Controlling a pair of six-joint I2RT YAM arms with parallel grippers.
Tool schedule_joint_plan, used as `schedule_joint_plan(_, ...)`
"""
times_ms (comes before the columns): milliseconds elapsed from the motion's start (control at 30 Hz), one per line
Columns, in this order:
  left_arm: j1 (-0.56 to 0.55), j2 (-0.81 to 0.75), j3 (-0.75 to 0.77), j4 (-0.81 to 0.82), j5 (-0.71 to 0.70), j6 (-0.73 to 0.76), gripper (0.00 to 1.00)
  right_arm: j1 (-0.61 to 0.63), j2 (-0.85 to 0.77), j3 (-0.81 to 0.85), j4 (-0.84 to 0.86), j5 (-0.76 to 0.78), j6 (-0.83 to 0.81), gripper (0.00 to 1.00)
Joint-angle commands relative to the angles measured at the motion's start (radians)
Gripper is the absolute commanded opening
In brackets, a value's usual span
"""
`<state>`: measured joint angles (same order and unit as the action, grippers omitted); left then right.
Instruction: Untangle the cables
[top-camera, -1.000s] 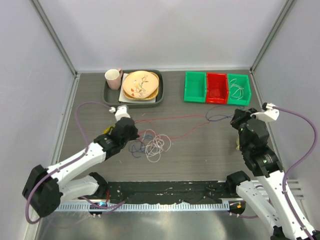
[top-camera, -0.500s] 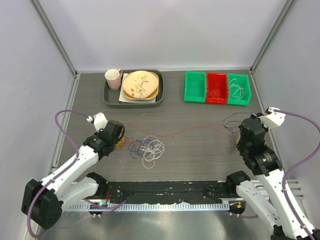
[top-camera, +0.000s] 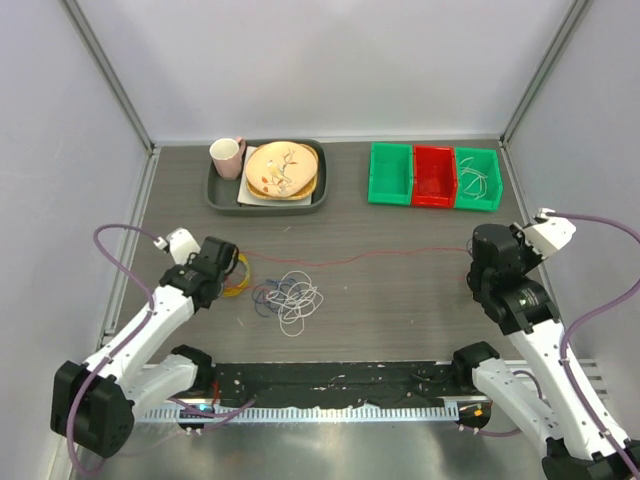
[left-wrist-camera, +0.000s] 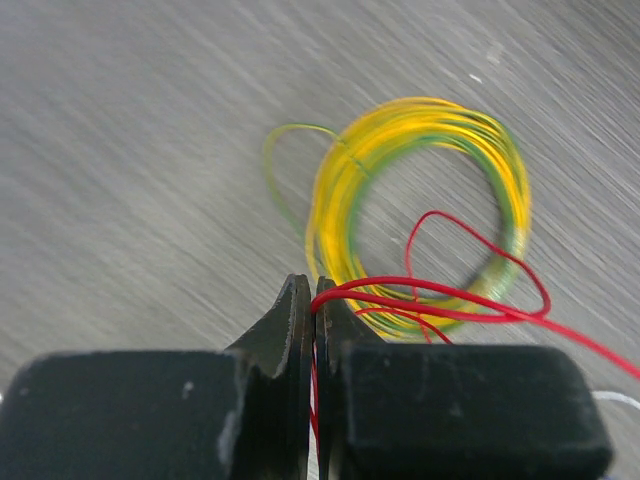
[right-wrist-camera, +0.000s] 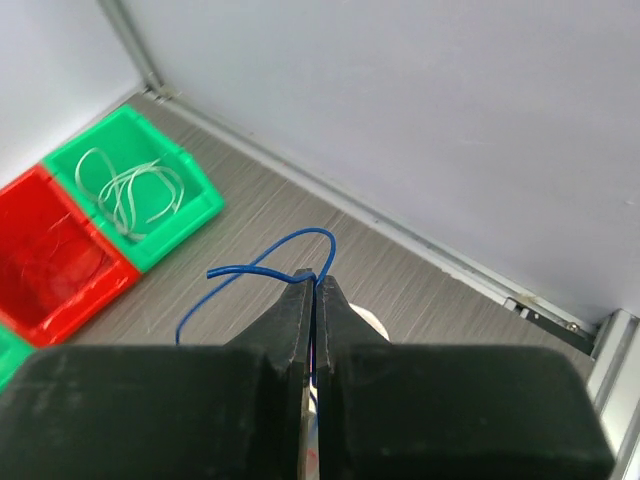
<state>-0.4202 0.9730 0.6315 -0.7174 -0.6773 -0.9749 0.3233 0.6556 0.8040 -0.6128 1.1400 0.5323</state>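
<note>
Cables (top-camera: 290, 297) lay mostly as a loose heap of white, red and dark blue loops left of the middle of the tabletop (top-camera: 400, 310). The heap was just beside my left arm (top-camera: 160, 310), with bare surface around it out to the near rail (top-camera: 330, 380).

One red cable (top-camera: 350, 261) ran nearly straight across from the left jaws toward my right arm (top-camera: 520, 310). It passed well clear of the tray (top-camera: 215, 195) and the three bins (top-camera: 390, 175) along the far edge. I could not tell whether it was held at the right end.

On the left wrist camera, the left jaws were pressed tight on the red cable. Its strands led off to the right over the yellow wire ring (left-wrist-camera: 420, 200), which lay flat just ahead of the tips.

On the right wrist camera, the right jaws were pinched together on a dark blue cable (right-wrist-camera: 270, 262), whose loop arched above the tips. That arm stood close to the right wall (top-camera: 590, 150), with little room on that side. The green bin (right-wrist-camera: 130, 190) holding white wire and the red bin (right-wrist-camera: 55, 265) sat apart, off to the left of the tips.
</note>
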Motion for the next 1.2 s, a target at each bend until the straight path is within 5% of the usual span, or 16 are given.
schedule_joint_plan(0,0.122,0.024,0.042,-0.148,-0.088,-0.119,0.0,-0.01,0.074,0.083,-0.024,0.216,0.095,0.04)
schedule_joint_plan(133,0.236,0.004,0.013,-0.103,-0.012,-0.062,0.0,-0.015,0.18,0.159,0.014,0.208,0.097,0.04)
schedule_joint_plan(367,0.25,-0.111,-0.021,-0.047,0.07,-0.001,0.0,-0.021,0.248,0.215,0.246,0.051,-0.144,0.04)
schedule_joint_plan(500,0.25,-0.22,-0.087,0.12,0.231,0.102,0.0,-0.024,0.301,0.208,0.422,-0.328,-0.253,0.04)
schedule_joint_plan(733,0.248,-0.416,-0.197,0.323,0.521,0.199,0.0,-0.024,0.545,0.305,0.59,-0.737,-0.226,0.01)
schedule_joint_plan(1167,0.25,-0.387,-0.228,0.437,0.671,0.225,0.0,-0.026,1.201,0.716,0.734,-0.657,-0.253,0.01)
